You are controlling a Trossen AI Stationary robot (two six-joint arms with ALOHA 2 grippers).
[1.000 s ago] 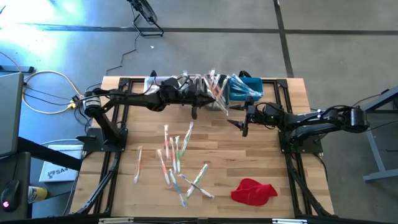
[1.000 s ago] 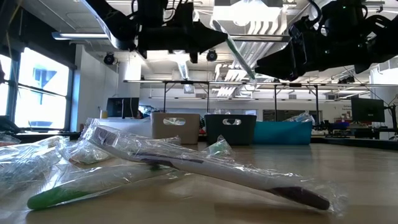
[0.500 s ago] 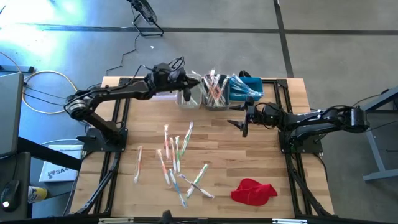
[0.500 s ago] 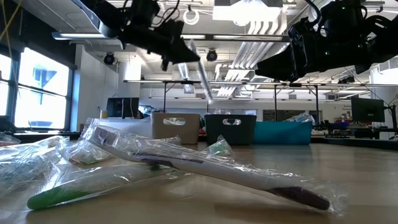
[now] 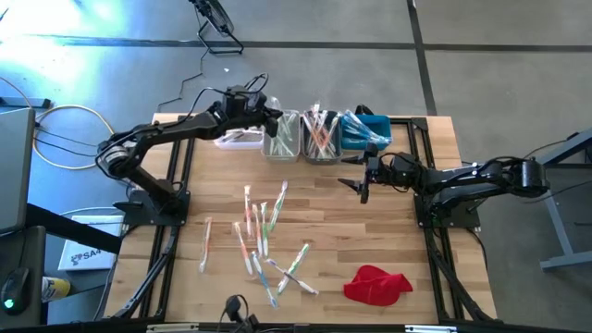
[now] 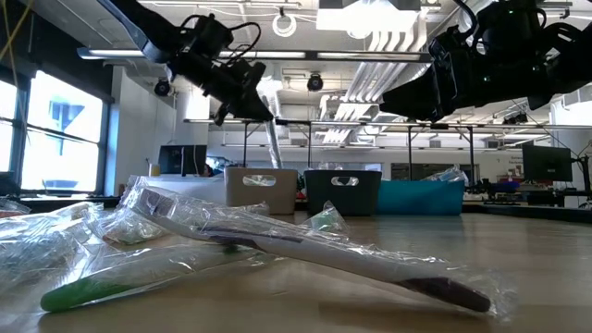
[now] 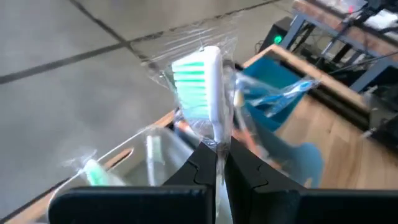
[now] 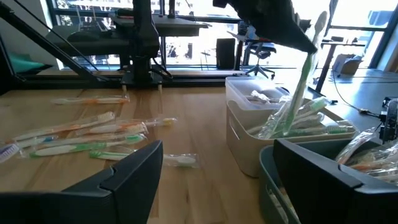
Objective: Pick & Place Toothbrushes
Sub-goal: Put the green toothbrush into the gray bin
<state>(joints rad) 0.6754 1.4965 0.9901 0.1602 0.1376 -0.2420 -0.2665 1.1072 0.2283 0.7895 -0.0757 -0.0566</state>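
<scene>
No readable text, label, brand, number or sign on table, bins, toothbrush wrappers or arms. White sheet (image 5: 81, 256) beside table's left edge carries dark print, too small to make out.

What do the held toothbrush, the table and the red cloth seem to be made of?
Toothbrush: apparently white plastic with green bristles, inside clear crinkly film that glints.
Table: light wood, plank seams and grain visible, matte.
Cloth: soft fabric, probably; it lies rumpled in folds.
</scene>
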